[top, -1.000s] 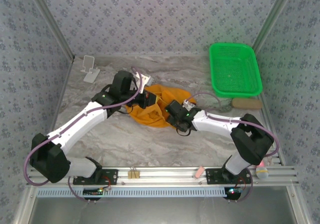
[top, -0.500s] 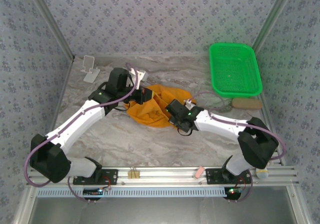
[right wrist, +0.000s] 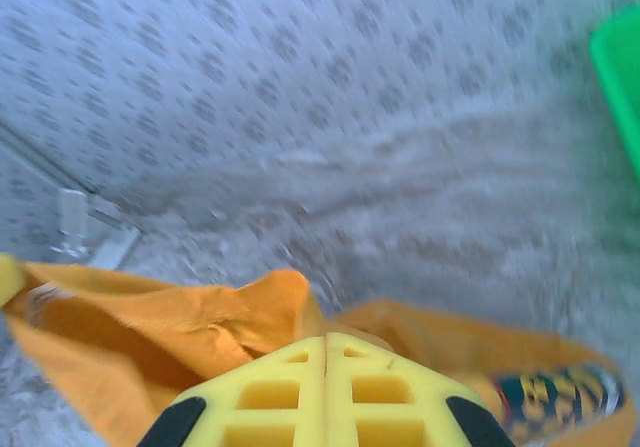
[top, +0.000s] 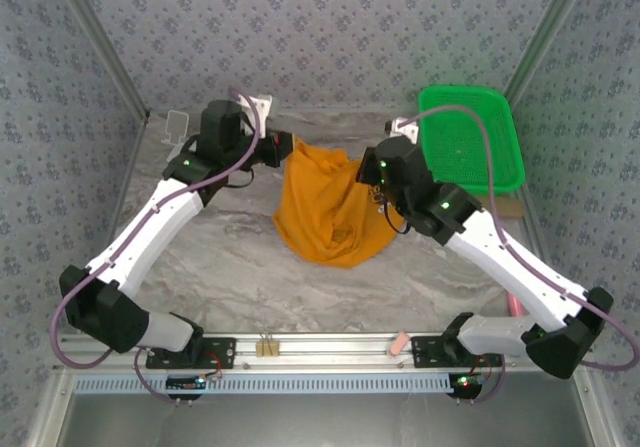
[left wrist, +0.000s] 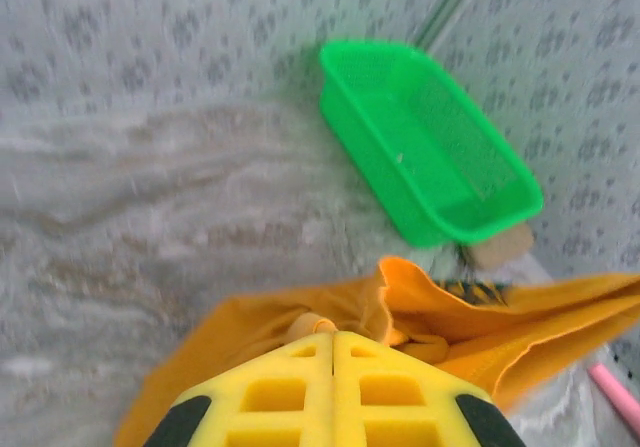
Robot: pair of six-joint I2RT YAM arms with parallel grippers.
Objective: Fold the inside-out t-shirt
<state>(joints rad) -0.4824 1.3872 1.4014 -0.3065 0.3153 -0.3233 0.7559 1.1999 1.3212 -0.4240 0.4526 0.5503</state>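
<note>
Your table is a grey, marble-patterned surface. A green plastic basket stands at its far right, open side up. A tan block lies just beside the basket's near right corner, partly hidden. A small white stand sits at the far left. A pink stick lies near the right edge. The orange t-shirt hangs over the middle; contact between its lower edge and the surface cannot be confirmed.

the top view looks down from 6 o'clock, far back. both wrist views, close in, share the t-shirt with it.
</note>
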